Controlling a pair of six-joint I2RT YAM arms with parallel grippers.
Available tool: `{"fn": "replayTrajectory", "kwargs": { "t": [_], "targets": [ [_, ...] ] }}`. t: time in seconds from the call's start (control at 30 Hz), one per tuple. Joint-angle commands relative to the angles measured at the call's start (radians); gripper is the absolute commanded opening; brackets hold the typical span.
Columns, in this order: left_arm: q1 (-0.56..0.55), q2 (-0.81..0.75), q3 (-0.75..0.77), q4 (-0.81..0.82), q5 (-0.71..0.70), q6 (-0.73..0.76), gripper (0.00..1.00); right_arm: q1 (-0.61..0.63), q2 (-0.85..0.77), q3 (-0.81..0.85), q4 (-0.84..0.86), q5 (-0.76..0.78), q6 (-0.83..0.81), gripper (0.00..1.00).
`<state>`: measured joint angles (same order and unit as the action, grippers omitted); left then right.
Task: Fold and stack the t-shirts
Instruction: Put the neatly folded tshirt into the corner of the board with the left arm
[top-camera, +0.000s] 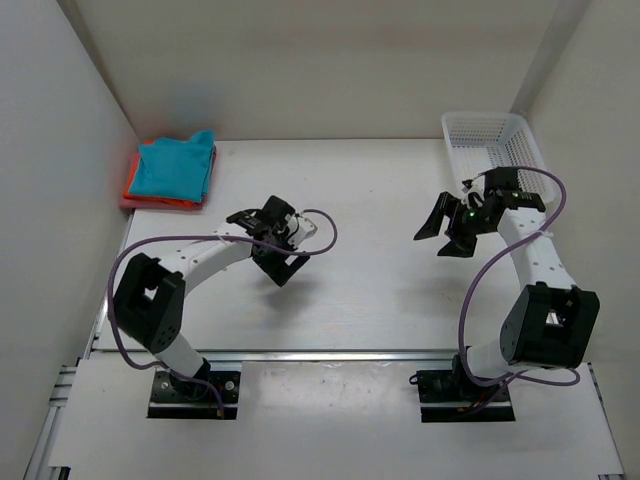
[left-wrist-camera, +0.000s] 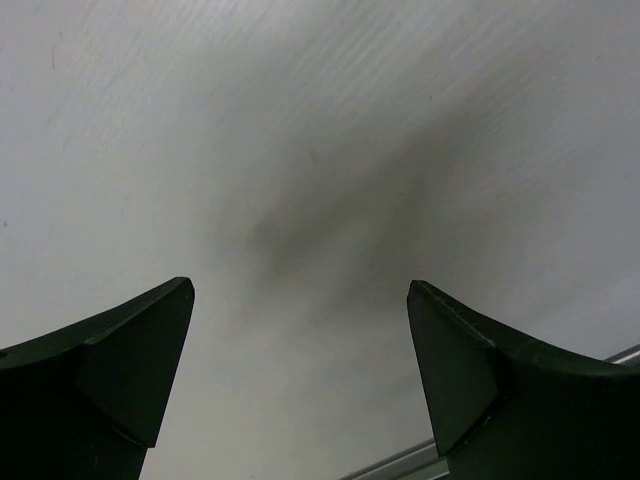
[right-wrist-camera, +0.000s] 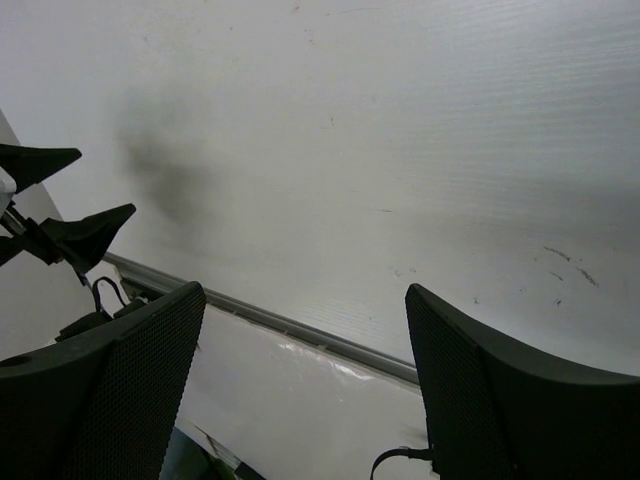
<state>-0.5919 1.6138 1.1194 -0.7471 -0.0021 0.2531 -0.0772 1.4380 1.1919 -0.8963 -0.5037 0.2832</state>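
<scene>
Two splayed — left gripper (left-wrist-camera: 300, 288), right gripper (right-wrist-camera: 300, 290), t-shirts (top-camera: 175, 170) stacked far-left, teal topmost

The stack of folded t-shirts (top-camera: 172, 172) lies on the table (top-camera: 370, 300) in its far left corner; the lattice basket (top-camera: 490, 140) stands in the far right corner. Nearer the arm bases, the left gripper (top-camera: 268, 240) hangs left of centre and the right gripper (top-camera: 443, 232) right of centre (just before the basket's near end), well apart.

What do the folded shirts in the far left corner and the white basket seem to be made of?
Shirts: soft matte cloth, probably cotton; the folded edges look limp and rounded. Basket: probably smooth white plastic; its walls are an open lattice.
</scene>
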Motion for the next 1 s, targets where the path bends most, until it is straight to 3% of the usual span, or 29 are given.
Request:
{"fn": "replayTrajectory", "kwargs": {
  "t": [0.0, 0.97],
  "targets": [
    [0.007, -0.132, -0.058, 0.02, 0.004, 0.011, 0.98, -0.015, -0.057, -0.014, 0.02, -0.012, -0.004, 0.87],
    [0.035, -0.163, -0.124, 0.031, -0.003, 0.012, 0.99, -0.039, -0.122, -0.11, 0.089, -0.061, -0.003, 0.91]
  ]
}}
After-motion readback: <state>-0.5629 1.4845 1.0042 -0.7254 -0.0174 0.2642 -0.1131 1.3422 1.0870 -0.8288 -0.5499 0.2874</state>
